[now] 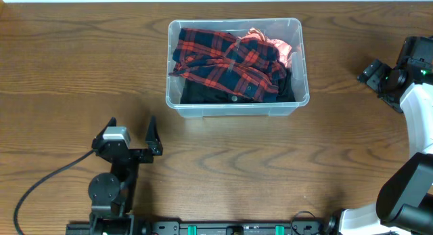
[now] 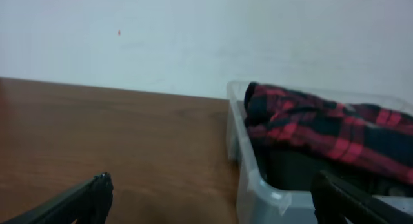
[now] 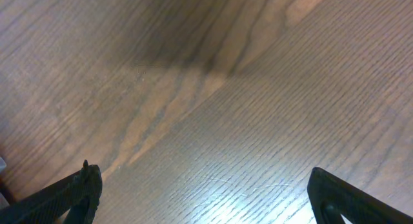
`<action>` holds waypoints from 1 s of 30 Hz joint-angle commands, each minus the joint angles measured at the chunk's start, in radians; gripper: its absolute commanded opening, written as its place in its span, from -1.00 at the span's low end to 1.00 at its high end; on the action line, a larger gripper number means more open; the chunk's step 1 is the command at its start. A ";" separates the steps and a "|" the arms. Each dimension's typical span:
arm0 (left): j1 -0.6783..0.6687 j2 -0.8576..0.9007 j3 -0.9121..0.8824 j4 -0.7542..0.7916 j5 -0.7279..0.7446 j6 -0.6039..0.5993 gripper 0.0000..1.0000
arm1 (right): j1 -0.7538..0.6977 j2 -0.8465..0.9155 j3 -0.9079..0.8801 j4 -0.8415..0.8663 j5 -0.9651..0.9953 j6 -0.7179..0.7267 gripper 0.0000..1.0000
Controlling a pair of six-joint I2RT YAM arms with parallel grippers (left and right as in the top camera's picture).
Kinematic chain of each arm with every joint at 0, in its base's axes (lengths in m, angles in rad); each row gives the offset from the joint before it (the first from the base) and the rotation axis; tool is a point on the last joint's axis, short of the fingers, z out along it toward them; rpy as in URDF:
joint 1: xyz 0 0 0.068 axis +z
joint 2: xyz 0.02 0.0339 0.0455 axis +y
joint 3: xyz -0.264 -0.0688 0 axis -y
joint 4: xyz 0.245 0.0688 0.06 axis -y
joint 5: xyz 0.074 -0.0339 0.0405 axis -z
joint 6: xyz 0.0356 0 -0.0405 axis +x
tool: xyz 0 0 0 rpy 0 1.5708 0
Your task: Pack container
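The container (image 1: 233, 111) sits toward the far middle of the table (image 1: 67, 59), already holding a red plaid shirt (image 1: 230, 59) on top of a dark garment (image 1: 203, 93), with a pink garment (image 1: 281, 49) at the far right corner. My left gripper (image 1: 131, 124) hovers near the front left of the bin, jaws spread wide and holding nothing. My right gripper (image 3: 203, 185) is well off to the right over bare wood, also wide open and empty. I see nothing loose on the table to pack, so I judge the work to be settling the load. From the left wrist view the plaid mounds up above the rim at the far left. To do this well I would bring the left arm in over the near-left corner, come down from above rather than across the wall, and press or tuck the raised fold toward the middle. The bin looks light, so a sideways push could slide it. I would bring the right arm in to brace the far wall first.
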 commanded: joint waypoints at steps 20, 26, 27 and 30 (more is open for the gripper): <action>0.038 -0.199 -0.112 -0.235 -0.073 -0.005 0.96 | -0.001 -0.007 0.014 0.000 0.003 0.011 0.99; 0.038 -0.199 -0.112 -0.234 -0.073 -0.005 0.96 | -0.001 -0.007 0.014 0.000 0.003 0.011 0.99; 0.038 -0.198 -0.112 -0.234 -0.073 -0.005 0.96 | -0.001 -0.007 0.014 0.000 0.003 0.011 0.98; 0.038 -0.196 -0.112 -0.234 -0.073 -0.005 0.96 | -0.001 -0.007 0.014 0.000 0.003 0.011 0.99</action>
